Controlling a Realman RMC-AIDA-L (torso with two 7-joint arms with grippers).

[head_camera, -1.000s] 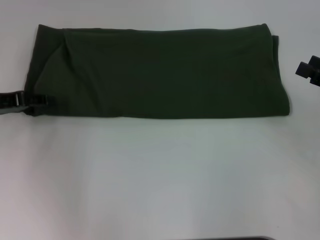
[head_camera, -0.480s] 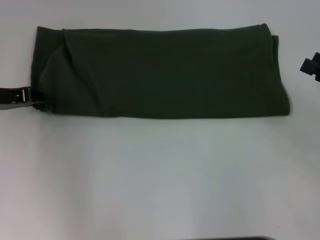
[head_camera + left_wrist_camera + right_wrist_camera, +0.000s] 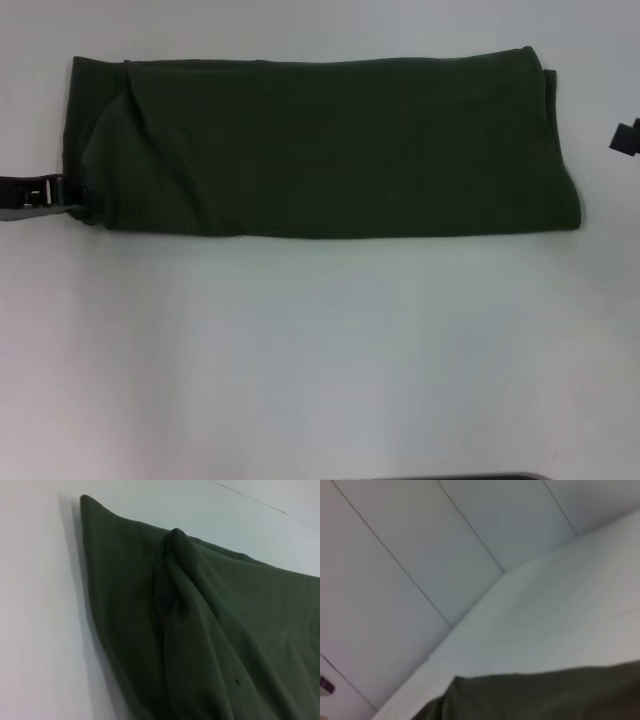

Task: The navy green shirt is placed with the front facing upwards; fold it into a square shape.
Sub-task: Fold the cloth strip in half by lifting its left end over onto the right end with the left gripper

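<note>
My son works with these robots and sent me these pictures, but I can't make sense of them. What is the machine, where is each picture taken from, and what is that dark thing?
It is a robot with two arms. One picture comes from a camera on its head, looking down at a white table; the other two come from cameras on its wrists. The dark thing is the navy green shirt, already folded into a long band lying flat. The left gripper is at the band's near-left corner, and the left wrist view shows the cloth bunched up close. Whether it grips the cloth I cannot tell. The right gripper sits off to the right, clear of the shirt.
</note>
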